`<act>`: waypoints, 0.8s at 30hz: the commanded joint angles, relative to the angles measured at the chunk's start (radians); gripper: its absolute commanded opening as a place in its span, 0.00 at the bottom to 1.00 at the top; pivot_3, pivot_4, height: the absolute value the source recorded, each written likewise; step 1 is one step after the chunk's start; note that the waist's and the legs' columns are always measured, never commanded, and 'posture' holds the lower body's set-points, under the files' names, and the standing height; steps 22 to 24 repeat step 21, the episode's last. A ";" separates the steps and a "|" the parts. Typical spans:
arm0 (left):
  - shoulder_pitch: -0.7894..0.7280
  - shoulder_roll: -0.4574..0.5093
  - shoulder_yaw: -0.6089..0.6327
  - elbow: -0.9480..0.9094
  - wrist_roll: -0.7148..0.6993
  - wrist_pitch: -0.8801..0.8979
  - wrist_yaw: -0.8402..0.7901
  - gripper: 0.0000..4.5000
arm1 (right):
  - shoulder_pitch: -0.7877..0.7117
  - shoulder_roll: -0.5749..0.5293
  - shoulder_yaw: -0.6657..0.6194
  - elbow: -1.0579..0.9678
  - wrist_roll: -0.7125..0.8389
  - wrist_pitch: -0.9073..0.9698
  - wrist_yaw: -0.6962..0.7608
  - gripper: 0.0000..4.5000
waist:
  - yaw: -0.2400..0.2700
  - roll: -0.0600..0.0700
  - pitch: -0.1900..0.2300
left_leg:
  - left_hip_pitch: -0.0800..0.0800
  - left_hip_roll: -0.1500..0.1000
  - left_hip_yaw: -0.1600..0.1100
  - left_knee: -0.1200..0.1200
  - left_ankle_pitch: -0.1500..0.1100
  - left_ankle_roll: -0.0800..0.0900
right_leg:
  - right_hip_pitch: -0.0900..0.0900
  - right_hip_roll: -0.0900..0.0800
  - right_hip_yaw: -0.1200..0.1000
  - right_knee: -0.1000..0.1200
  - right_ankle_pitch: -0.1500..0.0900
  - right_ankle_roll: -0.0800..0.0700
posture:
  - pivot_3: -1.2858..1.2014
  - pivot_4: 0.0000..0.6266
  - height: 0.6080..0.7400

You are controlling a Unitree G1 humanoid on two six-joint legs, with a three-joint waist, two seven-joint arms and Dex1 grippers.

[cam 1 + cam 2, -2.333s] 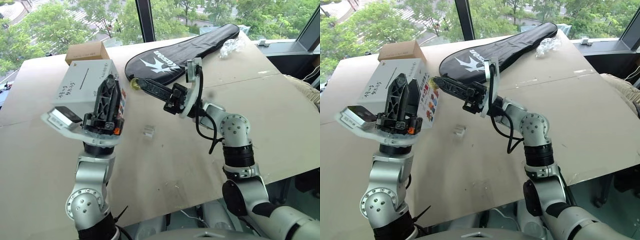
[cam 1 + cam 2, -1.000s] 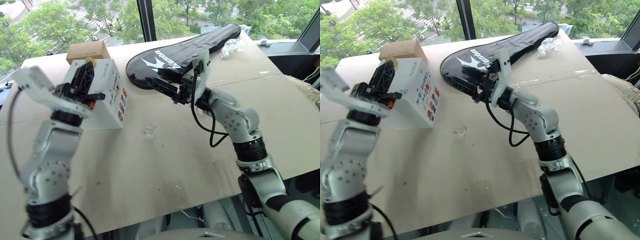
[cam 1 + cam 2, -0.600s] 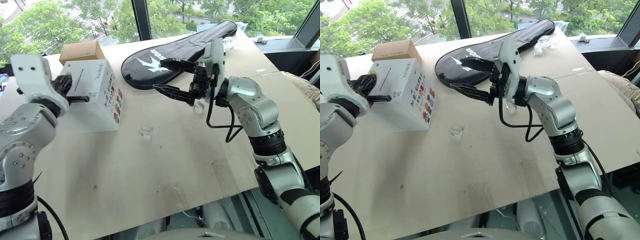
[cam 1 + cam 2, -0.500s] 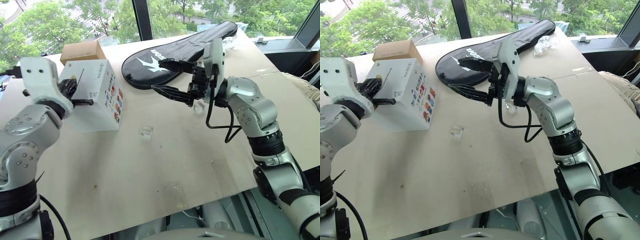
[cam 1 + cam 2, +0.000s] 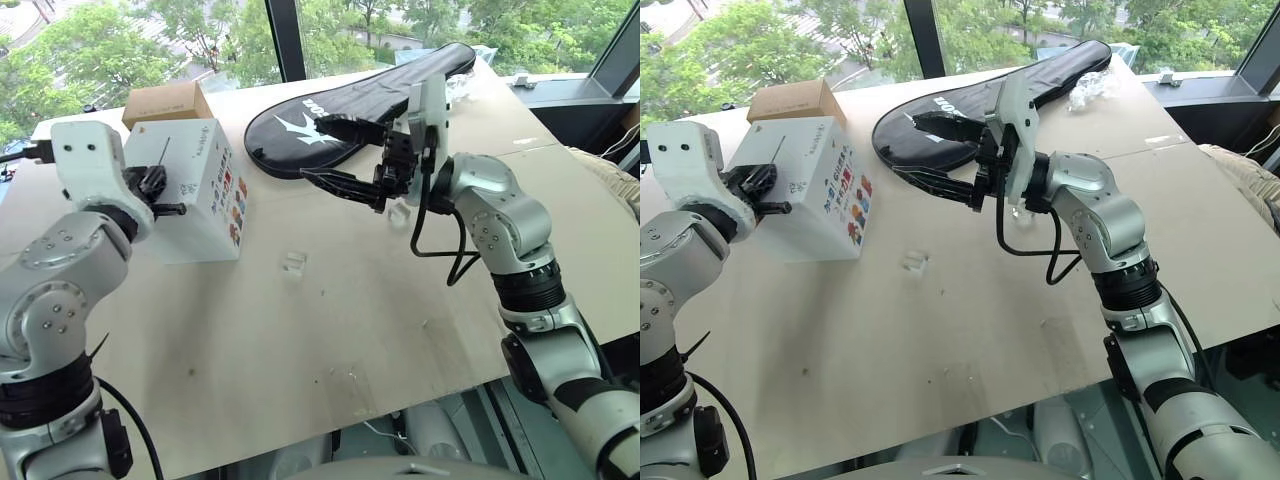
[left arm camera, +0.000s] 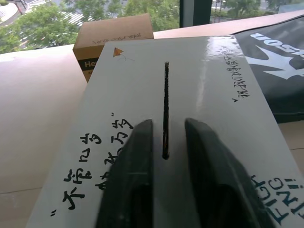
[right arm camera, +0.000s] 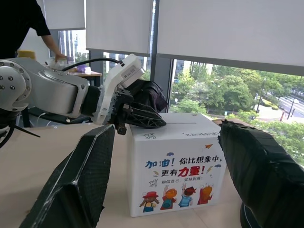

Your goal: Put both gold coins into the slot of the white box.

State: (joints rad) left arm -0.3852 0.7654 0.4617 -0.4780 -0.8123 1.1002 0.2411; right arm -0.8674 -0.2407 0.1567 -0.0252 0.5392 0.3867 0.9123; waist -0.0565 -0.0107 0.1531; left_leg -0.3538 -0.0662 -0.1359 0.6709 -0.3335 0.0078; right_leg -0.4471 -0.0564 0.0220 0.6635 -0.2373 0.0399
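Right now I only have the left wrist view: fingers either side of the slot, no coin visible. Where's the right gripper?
Observer: The right gripper hangs open over the black racket cover, apart from the white box; I see nothing between its fingers.
Operator: Any coins loose on the table?
Observer: None I can make out. A small clear holder lies on the table between the two arms.

The white box [image 7: 178, 168] carries printed Chinese on its side, "加油!你比想象中,更有力量!", above small cartoon figures. Its top [image 6: 190, 99] bears dark Chinese handwriting beside the slot [image 6: 166, 109], too loose to read surely, and the letters "FIGH". The black racket cover [image 5: 380, 95] shows white lettering ending "SON".
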 commanded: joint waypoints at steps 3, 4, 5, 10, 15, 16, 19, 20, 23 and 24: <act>-0.052 -0.017 0.031 0.000 0.102 -0.173 -0.082 0.93 | 0.011 -0.016 -0.039 -0.049 0.012 -0.008 0.008 0.84 | 0.000 0.000 0.000 | 0.000 0.000 0.000 0.000 0.000 0.000 | 0.000 0.000 0.000 0.000 0.000 0.000 | 0.52 0.24 1.00; -0.076 -0.049 0.054 -0.013 0.064 -0.210 -0.112 0.98 | 0.032 -0.028 -0.048 -0.064 0.021 -0.001 0.011 0.84 | 0.003 0.000 0.000 | 0.000 0.000 0.000 0.000 0.000 0.000 | 0.000 0.000 -0.001 0.000 0.000 0.000 | 0.52 0.24 1.00; -0.084 -0.071 0.071 -0.040 0.021 -0.247 -0.165 0.98 | 0.060 -0.043 -0.056 -0.082 0.031 0.010 0.015 0.84 | 0.009 0.000 0.000 | -0.001 0.000 -0.001 0.000 0.000 0.000 | 0.000 0.000 -0.001 -0.001 0.000 0.000 | 0.52 0.24 1.00; 0.156 -0.107 0.150 -0.264 -0.275 -0.266 -0.441 0.98 | 0.260 -0.160 -0.088 -0.158 0.036 0.041 0.041 0.84 | 0.009 0.000 0.000 | -0.009 0.000 -0.002 0.012 0.000 0.000 | -0.001 -0.003 -0.005 -0.002 0.000 0.000 | 0.52 0.24 1.00; 0.583 -0.128 0.080 -0.355 -0.125 -0.340 -0.576 0.98 | 0.486 -0.270 -0.090 -0.071 -0.085 -0.107 0.091 0.84 | 0.011 0.001 0.000 | -0.007 0.000 0.004 0.010 0.000 0.000 | -0.001 -0.006 -0.006 -0.003 0.000 0.000 | 0.52 0.24 1.00; 0.641 -0.140 0.051 -0.349 -0.066 -0.375 -0.594 0.98 | 0.516 -0.279 -0.091 -0.043 -0.105 -0.147 0.103 0.84 | 0.015 0.001 0.000 | -0.006 0.000 0.004 0.010 0.000 0.000 | -0.001 -0.006 -0.007 -0.001 0.000 0.000 | 0.52 0.24 1.00; 0.774 -0.199 -0.048 -0.284 0.090 -0.512 -0.661 0.98 | 0.596 -0.293 -0.096 0.017 -0.138 -0.222 0.132 0.84 | 0.026 0.003 0.000 | -0.001 0.001 0.005 0.006 0.000 0.000 | 0.003 -0.005 -0.006 -0.001 0.005 -0.002 | 0.52 0.24 1.00; 0.793 -0.215 -0.068 -0.266 0.117 -0.541 -0.671 0.98 | 0.611 -0.292 -0.098 0.029 -0.141 -0.241 0.139 0.84 | 0.030 0.003 0.001 | 0.003 0.001 0.005 0.006 0.000 0.001 | 0.007 -0.005 -0.006 -0.001 0.005 -0.002 | 0.52 0.24 1.00; 0.807 -0.221 -0.097 -0.245 0.160 -0.585 -0.695 0.98 | 0.624 -0.293 -0.095 0.054 -0.157 -0.272 0.147 0.84 | 0.030 0.003 0.001 | 0.010 0.001 0.006 0.006 0.000 0.001 | 0.014 -0.004 -0.006 -0.002 0.005 -0.002 | 0.52 0.24 1.00; 0.807 -0.221 -0.097 -0.245 0.160 -0.585 -0.695 0.98 | 0.624 -0.293 -0.095 0.054 -0.157 -0.272 0.147 0.84 | 0.030 0.003 0.001 | 0.010 0.001 0.006 0.006 0.000 0.001 | 0.014 -0.004 -0.006 -0.002 0.005 -0.002 | 0.52 0.24 1.00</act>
